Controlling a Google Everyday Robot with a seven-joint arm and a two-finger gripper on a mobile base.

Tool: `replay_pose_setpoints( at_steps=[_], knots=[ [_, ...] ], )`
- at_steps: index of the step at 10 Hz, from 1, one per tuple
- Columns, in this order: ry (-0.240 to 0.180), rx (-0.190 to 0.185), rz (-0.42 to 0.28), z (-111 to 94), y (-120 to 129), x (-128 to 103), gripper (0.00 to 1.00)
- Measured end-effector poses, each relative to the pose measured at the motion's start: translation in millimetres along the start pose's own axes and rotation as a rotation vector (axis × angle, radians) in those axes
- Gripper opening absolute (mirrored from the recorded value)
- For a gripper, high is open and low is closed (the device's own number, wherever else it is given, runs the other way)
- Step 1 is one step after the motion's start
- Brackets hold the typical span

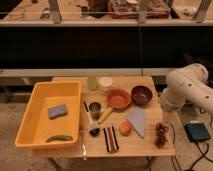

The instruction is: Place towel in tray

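Facing: the camera view looks down on a wooden table [150,146] crowded with small items.
Tray: yellow, on the table's left part [26,120], holding a blue pad [57,111] and a greenish curved item [59,138].
Towel: lying flat on the table [136,121], right of centre, outside the tray and well apart from it.
Beside the towel: an orange fruit [125,128] just at its left edge, and a dark clump [161,134] to its right.
Behind the towel: an orange bowl [119,99] and a dark bowl [141,94], side by side.
Back edge: a green cup [92,83] and a white cup [105,83].
Front edge: a dark striped oblong [110,138].
Arm: white [187,89], bent over the table's right side.
Gripper: at the arm's low end [169,111], by the table's right edge, apart from the towel. Whether it is released or clenched cannot be told.
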Motion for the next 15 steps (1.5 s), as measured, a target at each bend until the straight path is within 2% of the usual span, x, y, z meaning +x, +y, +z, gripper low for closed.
replay_pose_setpoints(
  at_steps=[2, 4, 6, 9, 11, 14, 15],
  knots=[
    [-0.060, 0.000, -0.048, 12, 7, -11, 0.65],
    [-0.186, -0.002, -0.112, 50, 21, -25, 0.65],
    [-0.253, -0.019, -0.149, 83, 30, -32, 0.65],
    [-0.256, -0.017, -0.148, 84, 31, -31, 0.65],
    [-0.278, -0.007, -0.168, 90, 28, -32, 0.65],
    [-0.325, 0.016, -0.245, 127, 23, -38, 0.65],
    [-0.328, 0.017, -0.264, 135, 20, -40, 0.65]
  ],
)
